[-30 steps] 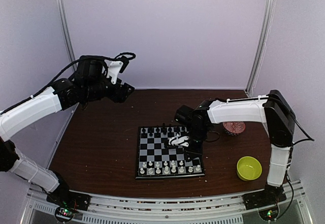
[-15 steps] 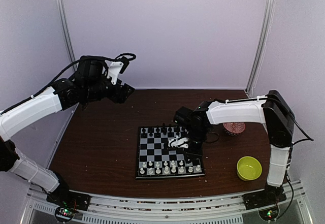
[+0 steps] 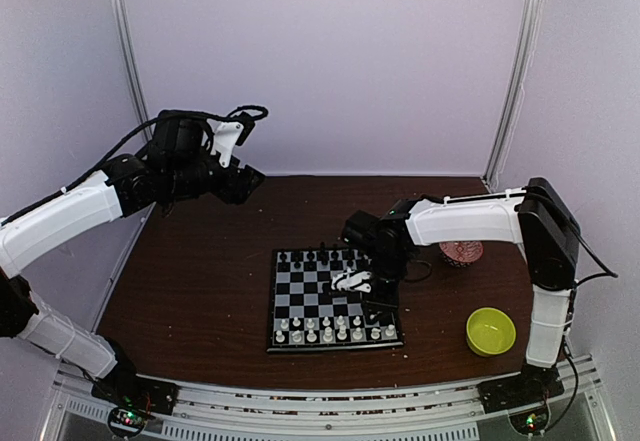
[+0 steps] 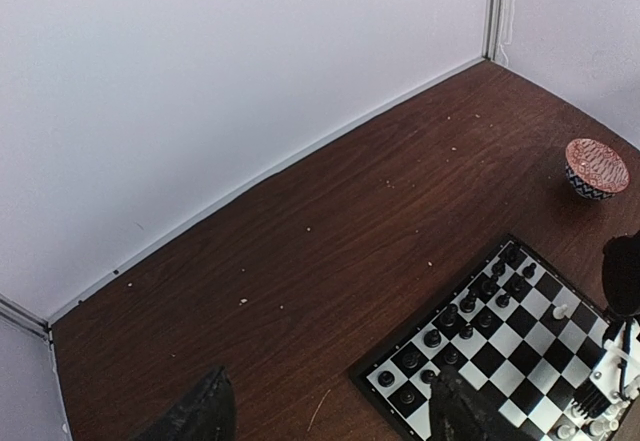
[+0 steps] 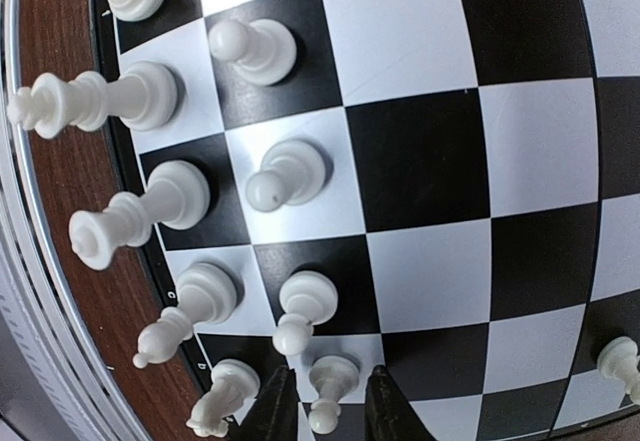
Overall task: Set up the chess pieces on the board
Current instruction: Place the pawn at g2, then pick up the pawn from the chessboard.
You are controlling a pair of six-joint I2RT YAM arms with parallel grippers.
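The board (image 3: 305, 296) lies at the table's middle, with black chess pieces (image 3: 320, 258) along its far rows and white chess pieces (image 3: 335, 331) along its near rows. My right gripper (image 3: 376, 303) hangs low over the board's right side. In the right wrist view the right gripper (image 5: 328, 411) is open, and a white pawn (image 5: 332, 381) stands on a light square between its fingers (image 5: 272, 409), a thin gap on each side. More white pieces (image 5: 290, 173) stand on the board (image 5: 420, 161) beside it. My left gripper (image 3: 245, 176) is open and empty, high over the far left of the table.
A red-patterned bowl (image 3: 461, 252) sits right of the board, and a yellow-green bowl (image 3: 491, 331) stands nearer the front right. Pale crumbs (image 4: 243, 301) are scattered on the brown table. White walls close in the back and sides.
The right gripper's jaws have parted, letting go of the white pawn, which now stands on the board. The left arm has not moved.
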